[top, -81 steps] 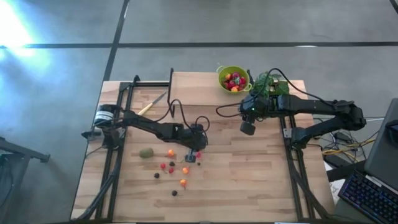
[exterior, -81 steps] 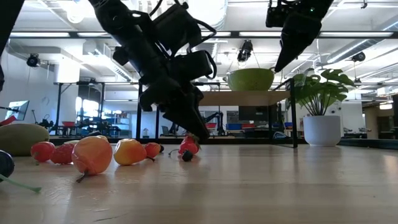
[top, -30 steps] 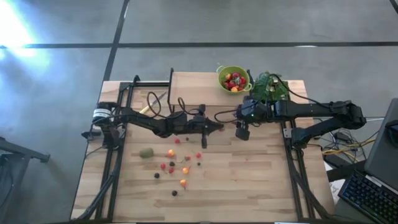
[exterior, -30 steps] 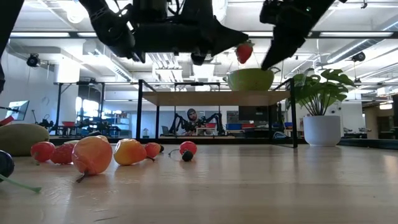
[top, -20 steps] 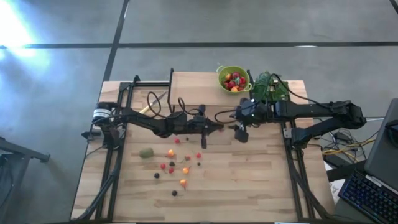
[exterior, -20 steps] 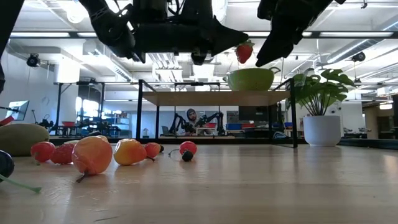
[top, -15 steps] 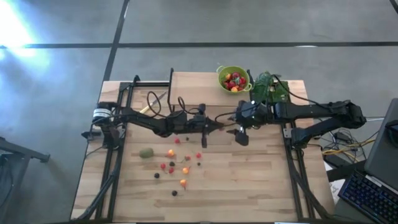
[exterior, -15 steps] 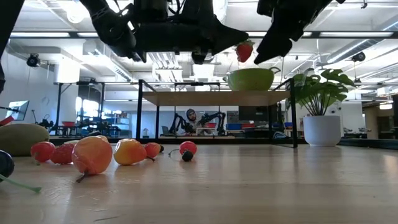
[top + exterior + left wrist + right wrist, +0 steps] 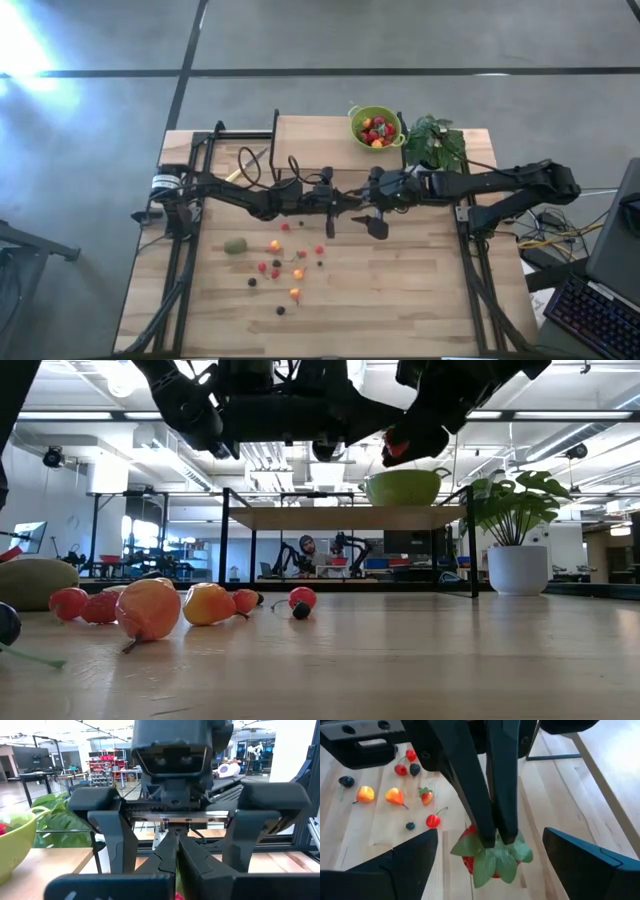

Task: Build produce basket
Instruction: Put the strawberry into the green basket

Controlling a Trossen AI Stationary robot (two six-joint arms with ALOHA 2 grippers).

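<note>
the wooden surface carried a brownish-green kiwi-like fruit toward its left, with loose red, orange and dark berries scattered just to its right. above the middle of the surface the left gripper was raised, its fingers pinched together on the leafy top of a red strawberry, which hung clear of the wood. the right gripper met it there, jaws spread wide, one finger on either side of the strawberry and not touching it. farther right, at the back edge, the lime-green produce basket held several red and orange fruits, and a leafy potted plant stood just beside it on its right.
</note>
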